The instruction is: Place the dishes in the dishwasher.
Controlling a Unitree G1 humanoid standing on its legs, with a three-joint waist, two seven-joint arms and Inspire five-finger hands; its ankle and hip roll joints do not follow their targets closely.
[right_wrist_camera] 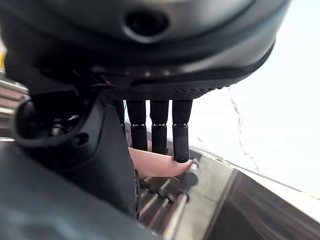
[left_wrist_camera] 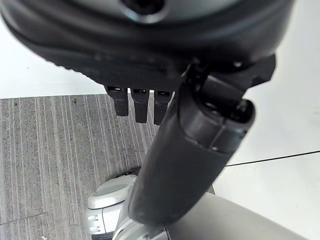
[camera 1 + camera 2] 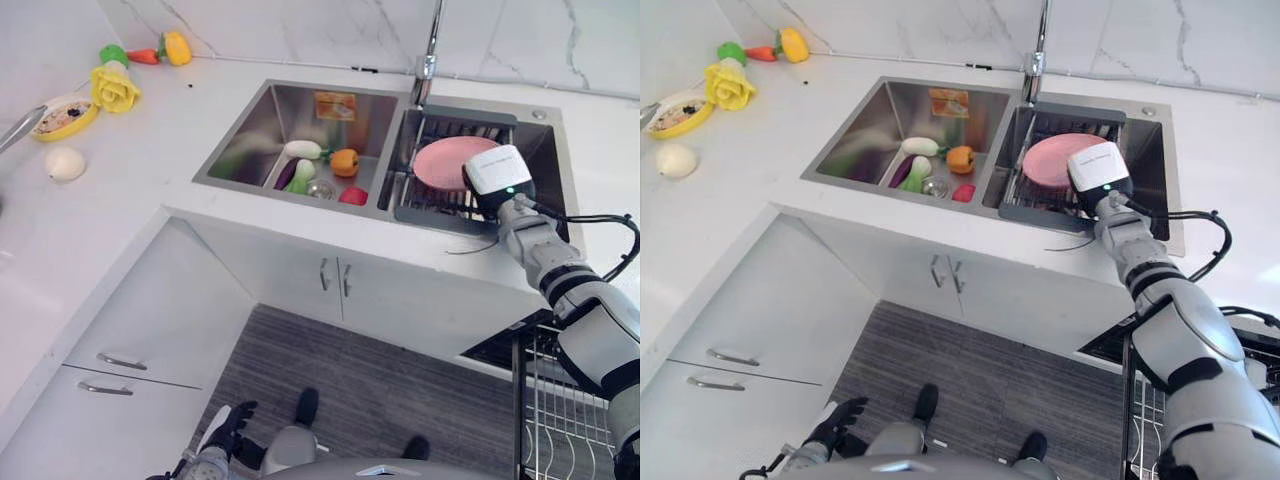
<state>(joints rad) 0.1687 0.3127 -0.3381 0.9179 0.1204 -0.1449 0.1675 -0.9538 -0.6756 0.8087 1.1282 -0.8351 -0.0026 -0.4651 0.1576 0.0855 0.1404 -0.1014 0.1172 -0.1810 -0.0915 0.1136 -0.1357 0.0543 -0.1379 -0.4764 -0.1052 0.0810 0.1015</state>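
- The pink plate (image 3: 452, 160) lies flat on a dark rack (image 3: 420, 195) in the right basin of the sink (image 3: 255, 120), at about 1 o'clock in the head views.
- The right hand (image 1: 160, 135) reaches over the plate's 3 o'clock edge; in its wrist view the straight fingers (image 1: 181, 137) point down onto the plate's rim, touching it, with the thumb alongside. No curl round the plate shows, but the hand is closing on its rim.
- In the head views the wrist's white-cased camera hides the fingers.
- The left hand (image 3: 232, 420) hangs low at 7 o'clock, over the grey floor (image 3: 400, 380); its wrist view shows the fingers (image 2: 140, 102) hanging straight and relaxed, holding nothing.
- The left basin holds toy food: an eggplant (image 3: 286, 174), a white-and-green vegetable (image 3: 303, 150), an orange pepper (image 3: 344, 161) and a red piece (image 3: 352, 196), grouped near the drain.
- The tap (image 3: 428, 50) rises at 12 o'clock behind the divide between the basins.
- On the counter (image 3: 120, 180) at 10 o'clock: a yellow flower (image 3: 113, 88), a yellow bowl (image 3: 65, 117) of food, and a white egg-like ball (image 3: 64, 163); further back, a carrot (image 3: 143, 56) and a yellow pepper (image 3: 177, 47).
- A wire dishwasher rack (image 3: 555, 420) shows at 4 o'clock, below the counter edge.
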